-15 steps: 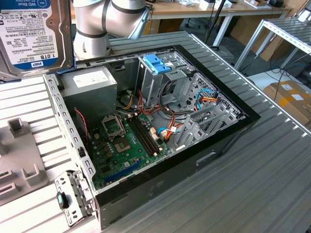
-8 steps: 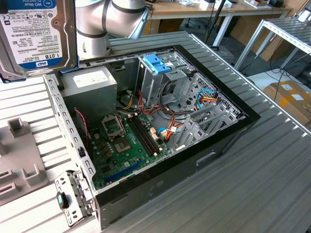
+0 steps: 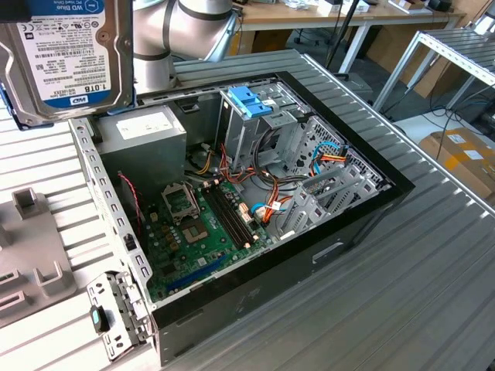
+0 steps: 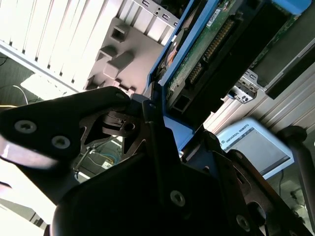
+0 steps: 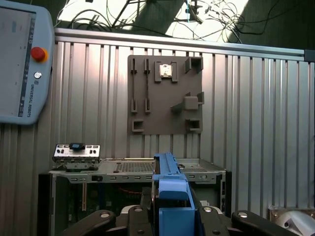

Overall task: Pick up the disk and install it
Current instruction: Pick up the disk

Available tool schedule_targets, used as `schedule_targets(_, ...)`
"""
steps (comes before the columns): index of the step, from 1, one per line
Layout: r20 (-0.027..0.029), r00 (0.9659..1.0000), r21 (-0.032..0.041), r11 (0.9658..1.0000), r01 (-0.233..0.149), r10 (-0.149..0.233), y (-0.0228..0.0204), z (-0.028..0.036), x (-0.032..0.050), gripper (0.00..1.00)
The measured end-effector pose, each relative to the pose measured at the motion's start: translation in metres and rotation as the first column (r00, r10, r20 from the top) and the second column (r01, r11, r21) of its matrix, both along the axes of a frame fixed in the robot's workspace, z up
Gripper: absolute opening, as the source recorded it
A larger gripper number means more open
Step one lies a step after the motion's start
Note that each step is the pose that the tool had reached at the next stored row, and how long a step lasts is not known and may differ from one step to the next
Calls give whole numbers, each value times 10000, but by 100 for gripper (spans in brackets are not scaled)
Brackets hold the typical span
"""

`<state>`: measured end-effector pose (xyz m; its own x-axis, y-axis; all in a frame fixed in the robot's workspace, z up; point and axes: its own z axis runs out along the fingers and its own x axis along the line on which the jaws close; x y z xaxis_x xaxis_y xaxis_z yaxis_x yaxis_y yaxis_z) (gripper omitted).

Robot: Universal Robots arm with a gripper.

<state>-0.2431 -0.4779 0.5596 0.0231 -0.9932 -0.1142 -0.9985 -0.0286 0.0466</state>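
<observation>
Pincer (image 5: 172,209) clamped on the disk (image 3: 66,62) — aloft, near the open computer case (image 3: 340,247)

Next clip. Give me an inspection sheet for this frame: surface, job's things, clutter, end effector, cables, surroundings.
Surface: ribbed metal table carrying an open computer case.
Job's things: the disk held in the air, outside the case; drive cage with a blue top inside the case.
Clutter: grey fixture plate; teach pendant.
End effector: end effector shut on the disk, its blue rail between the fingers.
Cables: coloured wire bundles inside the case.
Surroundings: cardboard box on the floor; benches behind.
</observation>
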Motion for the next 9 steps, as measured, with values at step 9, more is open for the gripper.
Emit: schedule_targets(9, 1, 10000, 1, 10000, 0, 0, 0, -5, 100, 37)
